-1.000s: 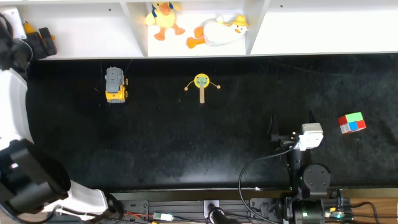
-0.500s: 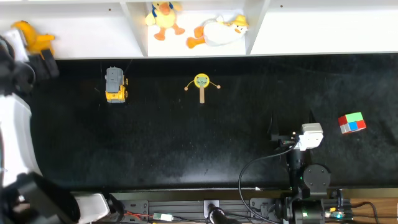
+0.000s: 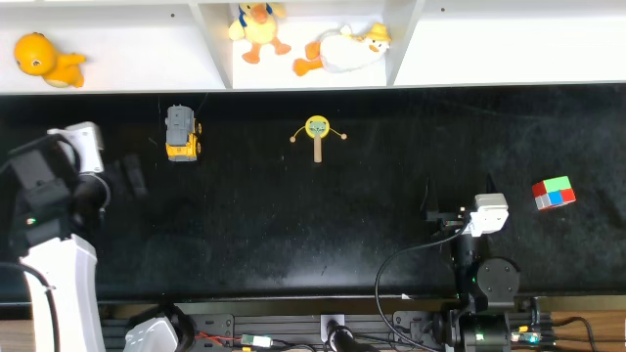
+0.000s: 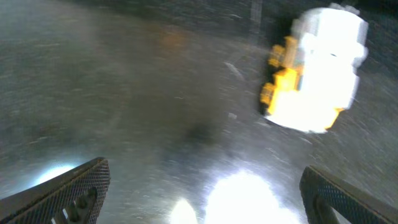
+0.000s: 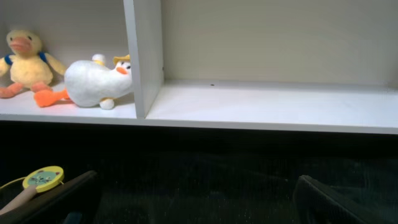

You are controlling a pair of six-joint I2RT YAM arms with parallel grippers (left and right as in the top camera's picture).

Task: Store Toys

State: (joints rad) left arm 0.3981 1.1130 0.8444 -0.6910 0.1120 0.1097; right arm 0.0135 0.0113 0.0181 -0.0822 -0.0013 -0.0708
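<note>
**On the black mat, three toys wait to be put away**

On the black mat (image 3: 293,235), the toy truck (image 3: 181,132) is the biggest toy left. It sits near the white shelf (image 3: 489,49). It looks hard and light, and I think its wheels could roll, so grab it across its two long sides. It is grey on top and yellow below.

The left gripper (image 4: 202,177) hangs near the truck with its fingers spread wide. It holds nothing and does not touch the truck.

Next is the color cube (image 3: 554,193), far over on the right side of the mat. It looks hard with smooth, maybe slippery, flat sides. Squeeze two flat sides, not the corners. It shows green, red and blue squares.

The right gripper (image 5: 193,193) is held well above the mat. Its fingers are wide apart and hold nothing.

Smallest is the rattle drum (image 3: 317,132), in the middle of the mat. It looks very light. Its thin stick is the best part to pinch. It has a round yellow-green head and two little beads on strings.
</note>
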